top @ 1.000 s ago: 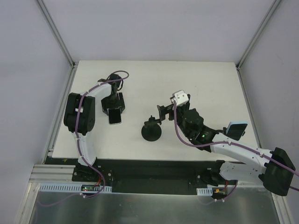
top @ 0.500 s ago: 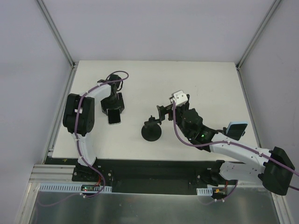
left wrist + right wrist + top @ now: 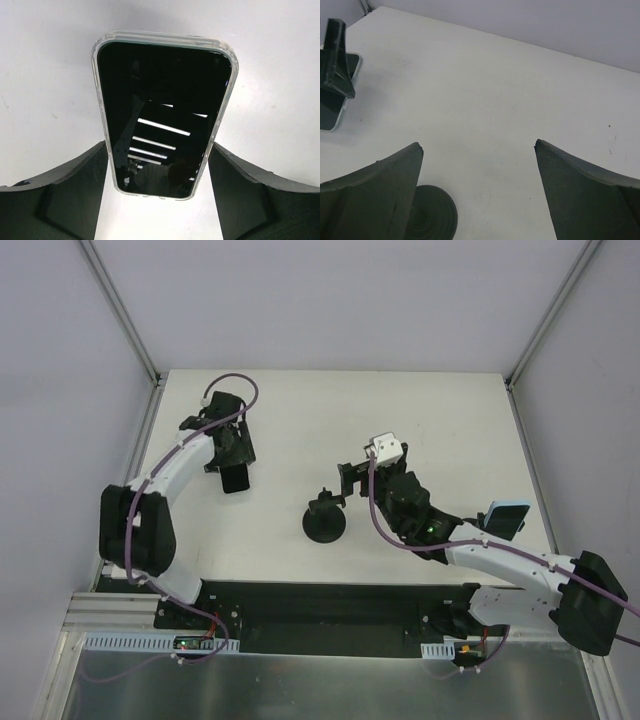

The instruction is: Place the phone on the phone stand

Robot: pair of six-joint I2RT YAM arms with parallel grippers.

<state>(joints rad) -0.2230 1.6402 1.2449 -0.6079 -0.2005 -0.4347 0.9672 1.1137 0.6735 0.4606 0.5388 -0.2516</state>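
The phone (image 3: 164, 120), judged rigid, light, fragile and slippery on its glossy face, is found clamped by its long edges in the left gripper (image 3: 158, 150), well apart from the phone stand (image 3: 326, 518); that edge hold is deemed sound.

Both arms share one build: the left arm (image 3: 185, 455) and the right arm (image 3: 510, 564) have white tube-like links joined by bulky black joint housings (image 3: 130, 530), and each rises from a black base (image 3: 183, 612). A purple cable (image 3: 236, 390) runs in loose loops along each arm up to the wrist. The right arm carries a small white block (image 3: 386, 449) at its wrist and a green light (image 3: 429, 530) on a black joint (the only lit marking to be seen). The left end effector (image 3: 236, 472) and the right end effector (image 3: 345, 478) are black; seen close, their fingers (image 3: 60, 195) are matte dark-grey wedges, broad, with curved inner edges.
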